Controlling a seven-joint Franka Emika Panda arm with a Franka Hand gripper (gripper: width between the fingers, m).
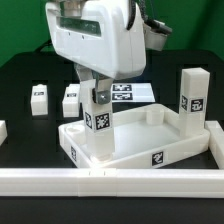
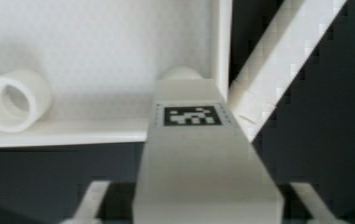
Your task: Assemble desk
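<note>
The gripper [image 1: 97, 98] is closed on the upright white square tagged leg [image 2: 200, 150] inside the white plastic rimmed tabletop [image 1: 135, 158]

the white tray-like tabletop [image 1: 120, 155] lies flat, rim up, with tags on its near wall. the corner leg [image 1: 100, 122] stands upright at its 7 o'clock corner, tag facing out. the tall leg [image 1: 192, 92] stands upright at its 3 o'clock edge. the first loose leg [image 1: 39, 98] and the second loose leg [image 1: 70, 100] sit apart at 10 o'clock.
</note>
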